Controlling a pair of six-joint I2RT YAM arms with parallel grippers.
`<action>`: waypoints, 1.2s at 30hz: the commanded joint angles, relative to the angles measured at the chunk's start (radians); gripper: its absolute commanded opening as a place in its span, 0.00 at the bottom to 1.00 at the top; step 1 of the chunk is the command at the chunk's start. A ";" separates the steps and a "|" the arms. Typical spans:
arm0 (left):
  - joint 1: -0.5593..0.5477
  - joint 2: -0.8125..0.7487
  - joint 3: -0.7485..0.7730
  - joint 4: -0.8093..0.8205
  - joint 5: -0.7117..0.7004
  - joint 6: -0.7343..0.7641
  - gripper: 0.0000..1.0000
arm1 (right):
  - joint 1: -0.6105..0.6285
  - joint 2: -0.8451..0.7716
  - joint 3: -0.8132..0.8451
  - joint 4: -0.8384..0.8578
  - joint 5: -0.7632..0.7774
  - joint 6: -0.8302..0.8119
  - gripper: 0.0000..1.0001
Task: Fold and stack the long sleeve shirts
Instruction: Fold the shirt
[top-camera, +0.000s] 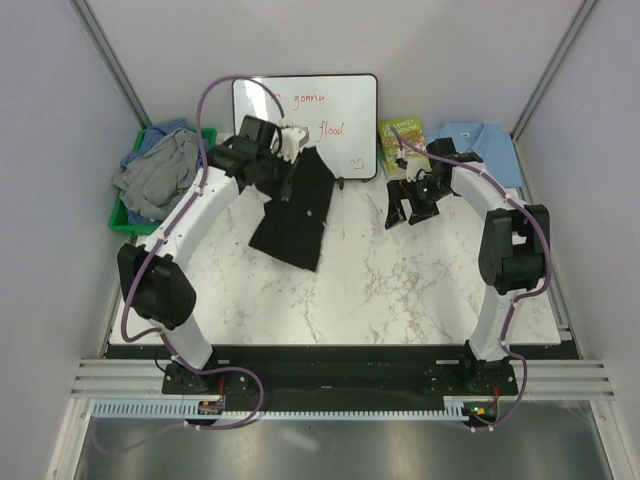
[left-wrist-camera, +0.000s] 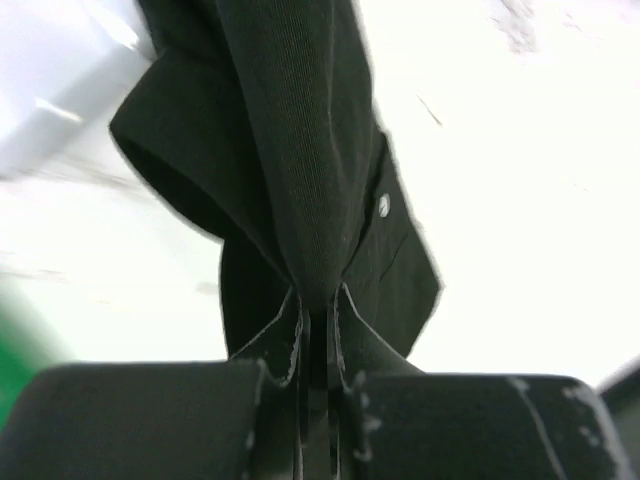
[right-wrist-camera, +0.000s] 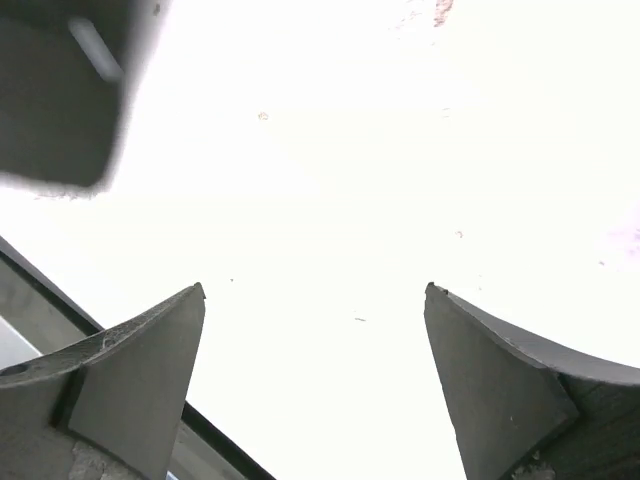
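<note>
Now the left hand (left-wrist-camera: 320, 305) pinches the black shirt (top-camera: 297, 218) beside the whiteboard (top-camera: 330, 100); the right hand (right-wrist-camera: 315, 292), gaping empty, should probably grip its opposite edge and spread it flat.

Table (top-camera: 420, 290): white marble-pattern top, grey veining, black strip along the near edge.
Whiteboard (top-camera: 335, 105): at the far edge, near the middle; black frame, red handwriting; flat or propped, cannot tell.
Black shirt (top-camera: 295, 225): just nearward of the whiteboard, top end overlapping its lower edge; lower part smooth on the marble, upper part raised off it.
Green-covered book (top-camera: 402, 140): just right of the whiteboard, close against its frame.
Light blue shirt (top-camera: 487, 140): further right of the whiteboard, beyond the book; folded, collar showing.
Green bin (top-camera: 120, 214): well left of the whiteboard, at the table's left edge, heaped with grey and blue shirts (top-camera: 160, 172).
</note>
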 joint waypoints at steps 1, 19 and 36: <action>-0.101 0.026 0.373 -0.308 -0.373 0.441 0.02 | -0.023 -0.054 -0.021 0.004 -0.080 0.025 0.98; -0.537 0.349 -0.119 -0.148 -0.498 0.224 0.02 | -0.119 -0.104 -0.224 -0.004 -0.195 0.028 0.98; -0.529 0.230 0.376 -0.258 0.151 0.077 0.61 | -0.138 -0.153 -0.342 -0.008 -0.283 0.085 0.98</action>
